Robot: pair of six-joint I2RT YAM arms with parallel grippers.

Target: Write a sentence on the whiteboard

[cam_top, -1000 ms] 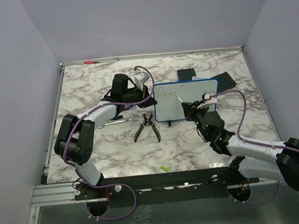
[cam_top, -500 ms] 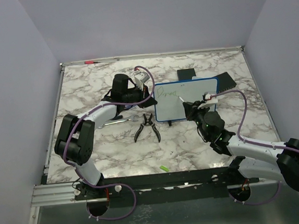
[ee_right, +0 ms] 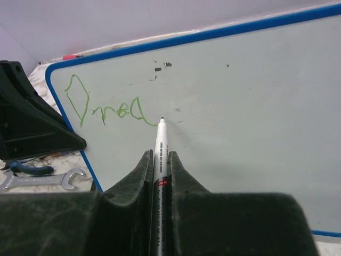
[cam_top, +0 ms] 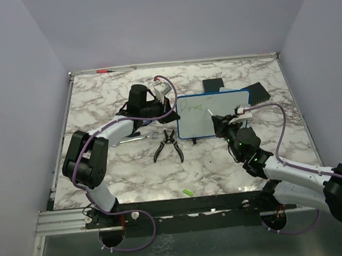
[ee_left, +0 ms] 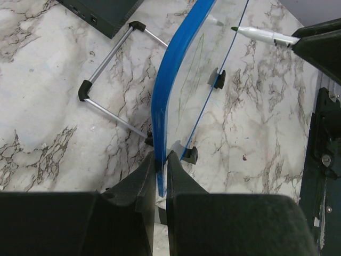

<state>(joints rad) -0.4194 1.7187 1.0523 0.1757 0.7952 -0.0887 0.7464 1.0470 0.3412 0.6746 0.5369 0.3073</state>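
Observation:
The whiteboard (cam_top: 213,113) with its blue frame (ee_left: 164,101) stands tilted on the marble table. My left gripper (ee_left: 161,160) is shut on the frame's left edge, about midway up. One green word of the sentence (ee_right: 106,109) runs along the top left of the board (ee_right: 240,117); it shows only faintly from above (cam_top: 189,106). My right gripper (ee_right: 160,157) is shut on a white marker (ee_right: 161,140), in front of the board (cam_top: 223,124). The marker's tip (ee_left: 234,28) sits just past the end of the green line, at or barely off the surface.
Black pliers (cam_top: 168,145) and a wrench (cam_top: 133,139) lie in front of the board's left end. Flat black pads (cam_top: 258,91) lie behind it. A small green cap (cam_top: 188,192) rests near the front edge, and a red pen (cam_top: 102,70) sits on the back rail.
My right gripper has carried the marker a little to the right across the board. The left gripper and the board have stayed put.

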